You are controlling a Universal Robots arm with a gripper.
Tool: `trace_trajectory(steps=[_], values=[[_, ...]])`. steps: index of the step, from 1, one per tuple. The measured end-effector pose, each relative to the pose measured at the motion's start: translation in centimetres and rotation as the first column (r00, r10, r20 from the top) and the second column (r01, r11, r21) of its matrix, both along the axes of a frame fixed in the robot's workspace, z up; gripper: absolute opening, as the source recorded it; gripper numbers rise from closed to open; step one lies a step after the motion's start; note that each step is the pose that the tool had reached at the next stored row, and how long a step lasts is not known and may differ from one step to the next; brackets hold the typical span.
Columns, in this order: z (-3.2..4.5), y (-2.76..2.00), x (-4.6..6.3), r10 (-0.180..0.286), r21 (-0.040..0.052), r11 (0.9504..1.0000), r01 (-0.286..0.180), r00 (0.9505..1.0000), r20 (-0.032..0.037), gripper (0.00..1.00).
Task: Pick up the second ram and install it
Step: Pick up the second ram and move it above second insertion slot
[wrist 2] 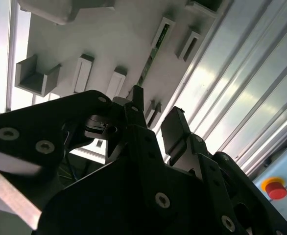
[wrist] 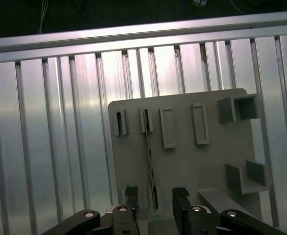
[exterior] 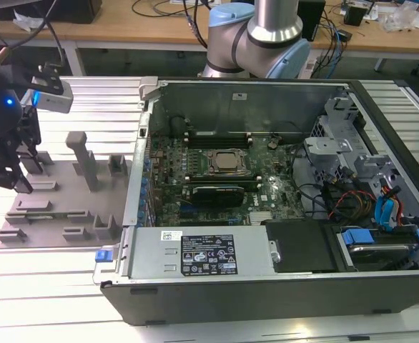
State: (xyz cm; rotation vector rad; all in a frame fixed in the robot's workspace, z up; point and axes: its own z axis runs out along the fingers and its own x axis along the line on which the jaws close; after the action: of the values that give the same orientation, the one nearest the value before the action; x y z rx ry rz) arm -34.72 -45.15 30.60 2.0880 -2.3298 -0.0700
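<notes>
The second ram (wrist: pixel 150 161) is a thin dark stick standing on edge in the slots of a grey holder plate (wrist: pixel 212 166). In the second wrist view the ram (wrist 2: pixel 152 56) runs away from the fingers along the holder plate (wrist 2: pixel 104 44). My gripper (wrist: pixel 155 198) is open just above it, with one black finger (wrist: pixel 131 196) on each side of the stick's near end and a gap to both. In the exterior view my gripper (exterior: pixel 9 179) hangs over the holder plate (exterior: pixel 59 207) at the exterior view's left, beside the open computer case (exterior: pixel 267 179).
Grey holder blocks (exterior: pixel 82 158) rise from the plate close to my gripper. Inside the case lie the motherboard's CPU socket (exterior: pixel 227 162) and memory slots (exterior: pixel 217 136). The ribbed aluminium table (exterior: pixel 52 286) surrounds the plate. The arm's base (exterior: pixel 256 36) stands behind the case.
</notes>
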Motion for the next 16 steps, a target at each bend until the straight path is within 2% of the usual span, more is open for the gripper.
trace_trajectory(steps=[16], values=[[-1.11,0.0,0.0,0.0,0.0,1.0,0.0,1.0,-0.0001,0.4]])
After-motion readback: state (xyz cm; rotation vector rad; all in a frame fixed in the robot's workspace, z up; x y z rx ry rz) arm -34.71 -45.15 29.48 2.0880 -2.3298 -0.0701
